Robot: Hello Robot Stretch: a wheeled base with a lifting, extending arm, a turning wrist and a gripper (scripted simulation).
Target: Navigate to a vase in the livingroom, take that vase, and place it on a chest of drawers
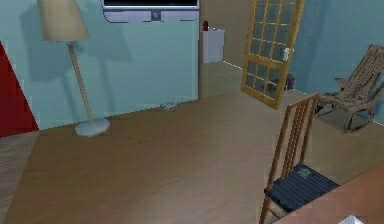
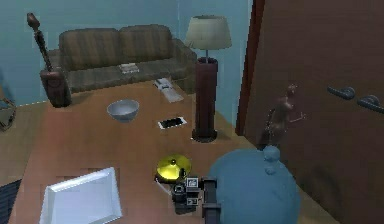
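At the near end of the table [image 2: 90, 130] in the arm side view, our gripper [image 2: 184, 192] lies just left of the upright round blue vase [image 2: 255, 192]; we cannot tell whether it holds anything.

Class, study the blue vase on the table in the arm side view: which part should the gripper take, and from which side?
Probably the short narrow neck atop the blue vase, approached from the view's left, where the gripper sits. The vase stands upright, its round body looks too wide for a two-finger grip, and a wooden figure stands just beyond it.
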